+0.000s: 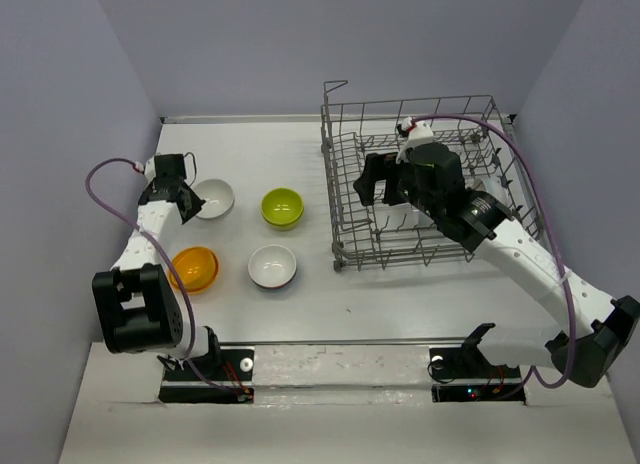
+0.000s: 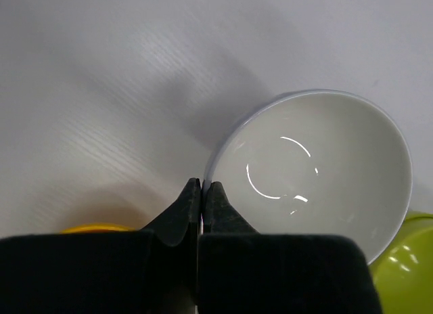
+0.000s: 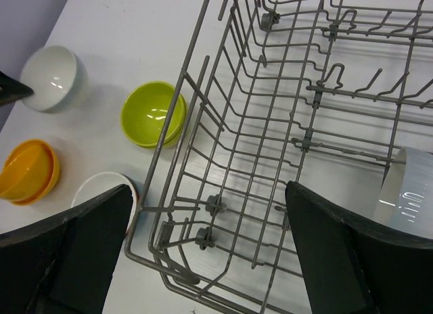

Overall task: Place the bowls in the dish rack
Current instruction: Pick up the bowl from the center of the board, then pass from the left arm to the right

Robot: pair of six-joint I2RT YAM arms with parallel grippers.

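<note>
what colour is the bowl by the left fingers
The bowl is white, clearest in the left wrist view.

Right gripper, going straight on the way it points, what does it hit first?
Probably the wire floor of the dish rack; the right gripper aims down into it, jaws open, though depth is unclear.

A flat white table (image 1: 300, 319) is carrying six small bowls on its left half and a large rectangular grey metal wire dish rack (image 1: 350, 199) on its right half. A smooth round white bowl (image 1: 213, 197) is sitting far left, with two nested round lime green bowls (image 1: 282, 206) near it. Closer in, two nested round orange bowls are resting near a second round white bowl (image 1: 272, 266), all upright and apart from the rack.
</note>
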